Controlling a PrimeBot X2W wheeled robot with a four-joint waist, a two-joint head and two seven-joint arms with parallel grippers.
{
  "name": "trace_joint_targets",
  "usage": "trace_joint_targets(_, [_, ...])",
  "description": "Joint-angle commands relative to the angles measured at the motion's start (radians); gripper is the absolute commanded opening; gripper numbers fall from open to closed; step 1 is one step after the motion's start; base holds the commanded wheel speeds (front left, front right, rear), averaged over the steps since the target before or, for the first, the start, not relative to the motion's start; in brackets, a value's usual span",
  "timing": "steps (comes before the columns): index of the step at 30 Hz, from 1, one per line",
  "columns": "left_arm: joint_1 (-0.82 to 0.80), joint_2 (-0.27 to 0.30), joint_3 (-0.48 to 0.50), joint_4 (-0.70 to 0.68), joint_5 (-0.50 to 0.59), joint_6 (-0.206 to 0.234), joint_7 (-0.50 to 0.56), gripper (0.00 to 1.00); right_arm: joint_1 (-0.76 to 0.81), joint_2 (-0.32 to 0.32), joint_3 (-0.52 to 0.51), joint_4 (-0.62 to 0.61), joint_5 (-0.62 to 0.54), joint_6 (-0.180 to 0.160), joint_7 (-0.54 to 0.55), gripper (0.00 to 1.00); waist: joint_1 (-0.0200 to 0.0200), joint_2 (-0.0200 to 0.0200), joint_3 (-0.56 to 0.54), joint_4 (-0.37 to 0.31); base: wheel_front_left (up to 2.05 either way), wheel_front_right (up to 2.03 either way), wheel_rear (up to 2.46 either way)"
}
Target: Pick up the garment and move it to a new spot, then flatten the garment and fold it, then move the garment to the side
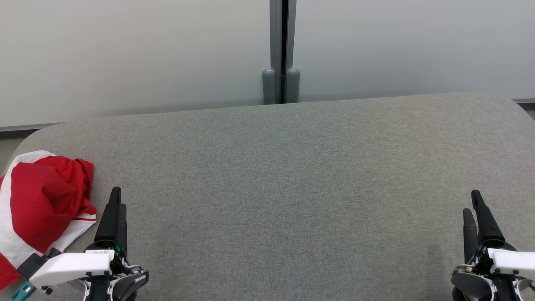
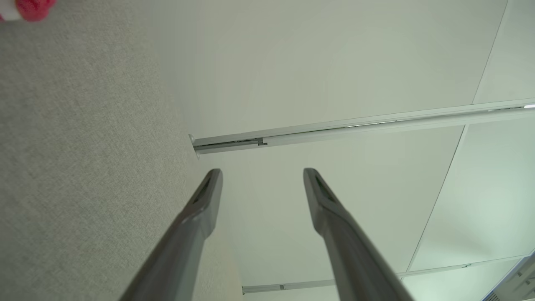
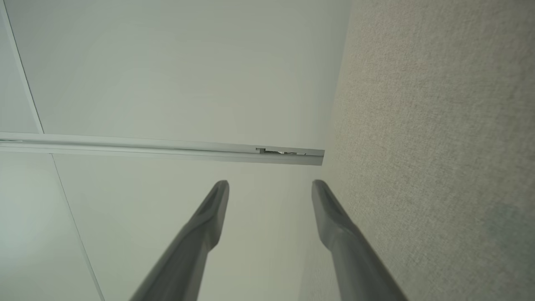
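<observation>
A red and white garment (image 1: 39, 207) lies crumpled at the left edge of the grey fabric table (image 1: 284, 188). A corner of that garment (image 2: 29, 8) also shows at the top left of the left wrist view. My left gripper (image 1: 117, 198) hovers just right of the garment, open and holding nothing, its fingers pointing toward the far edge. In its wrist view the left gripper (image 2: 262, 173) has both fingers spread apart. At the lower right my right gripper (image 1: 473, 202) is open and empty, far from the garment; the right gripper (image 3: 271, 184) shows the same gap.
A pale wall runs behind the table, with a grey vertical post (image 1: 281, 50) at its middle. The table's far corners are rounded. A strip of floor (image 1: 8, 144) shows past the left corner.
</observation>
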Motion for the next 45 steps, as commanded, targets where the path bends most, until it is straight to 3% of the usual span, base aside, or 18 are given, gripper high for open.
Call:
trace_joint_targets(1, [-0.036,0.012,-0.001,-0.021,0.029,0.000,-0.009,1.00,-0.028,-0.019,0.005,-0.023,-0.030,0.003,-0.014,1.00,0.0000,0.0000,0.000,0.000,0.00,0.00,0.00])
trace_joint_targets(17, [-0.044,0.007,-0.017,-0.093,0.401,-0.001,-0.076,1.00,-0.032,-0.066,0.034,-0.058,-0.366,0.003,-0.084,1.00,0.0000,0.0000,-0.005,0.002,0.00,0.00,0.00])
trace_joint_targets(32, [-0.039,0.015,-0.041,-0.072,0.686,-0.001,-0.126,1.00,-0.034,-0.100,0.069,-0.036,-0.667,0.004,-0.133,1.00,0.0000,0.0000,-0.010,0.003,0.00,0.00,0.00])
trace_joint_targets(45, [-0.016,0.025,-0.063,-0.066,0.904,0.011,-0.167,1.00,-0.032,-0.116,0.112,0.002,-0.848,0.004,-0.167,1.00,0.0000,0.0000,-0.016,0.005,0.00,0.00,0.00])
